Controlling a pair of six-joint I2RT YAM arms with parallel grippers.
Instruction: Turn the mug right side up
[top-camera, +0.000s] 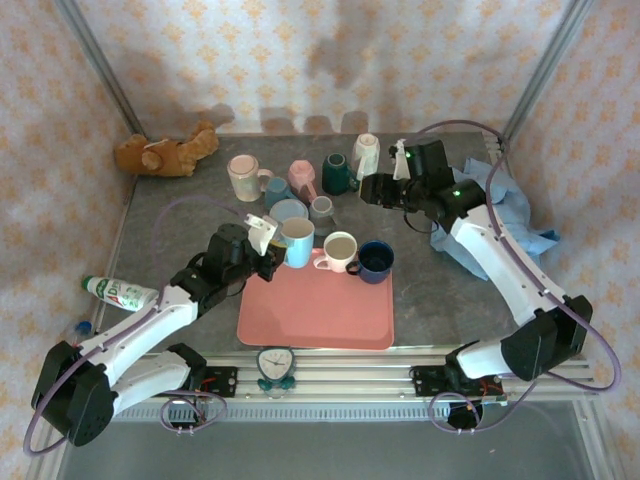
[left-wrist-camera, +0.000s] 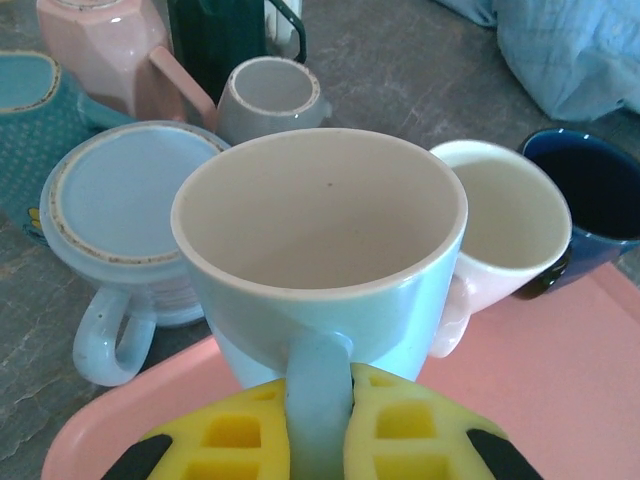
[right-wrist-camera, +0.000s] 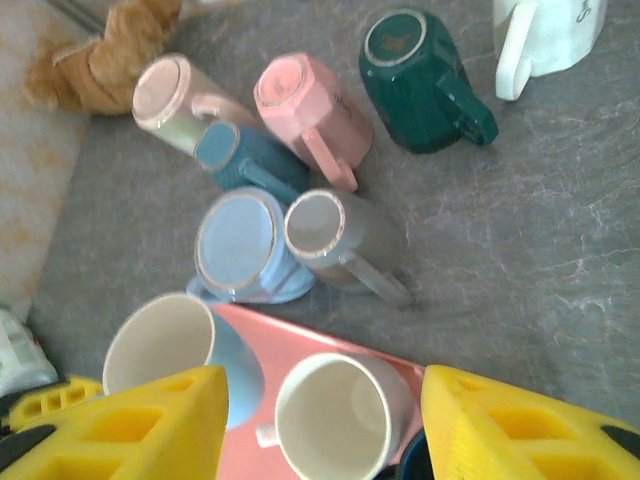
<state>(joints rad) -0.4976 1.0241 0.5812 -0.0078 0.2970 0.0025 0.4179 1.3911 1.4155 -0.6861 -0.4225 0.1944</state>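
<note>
From above, the left gripper (top-camera: 268, 241) pinches the handle of the blue mug (top-camera: 297, 241), mouth up at the pink tray's (top-camera: 320, 315) far-left corner, while the right gripper (top-camera: 372, 190) hovers open near the back mugs (top-camera: 303, 178); the left wrist view shows the same tight grip, and the right wrist view shows wide, empty jaws, so the next move is probably to set the mug down and let go.

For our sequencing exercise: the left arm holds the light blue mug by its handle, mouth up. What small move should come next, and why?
Probably set the light blue mug down on the pink tray and open the left jaws: it is already upright at the tray's corner, handle pinched, beside the pale pink mug.
</note>
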